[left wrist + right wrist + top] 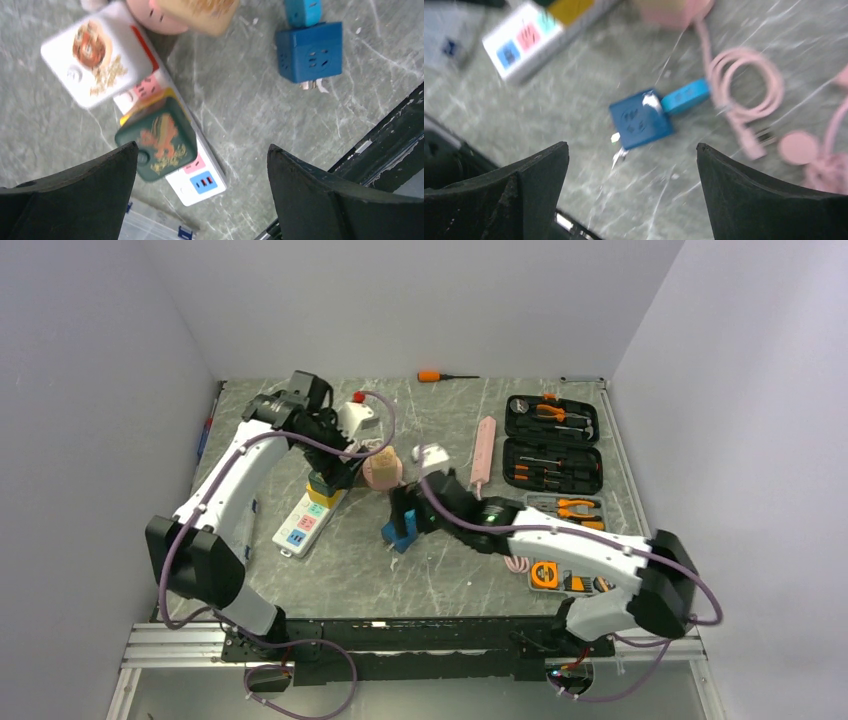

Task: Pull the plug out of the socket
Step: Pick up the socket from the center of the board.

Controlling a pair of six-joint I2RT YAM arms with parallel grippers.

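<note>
A white power strip point(200, 176) lies on the grey table, also in the top view point(303, 522). A dark green plug point(159, 139) with a dragon print sits in it, and a white printed plug point(95, 57) sits further along. My left gripper point(202, 150) is open above the strip's end, with the green plug by its left finger. It shows above the strip in the top view point(335, 465). A blue cube socket point(641, 125) lies on the table with a light-blue plug point(686, 96) against its side. My right gripper point(632, 147) is open and empty well above the cube point(400, 537).
A pink coiled cable point(744, 85) and a pink round item point(383, 471) lie by the cube. A pink strip point(483, 452) and an open black tool case point(552, 445) lie at the right. An orange screwdriver point(440, 376) lies at the back.
</note>
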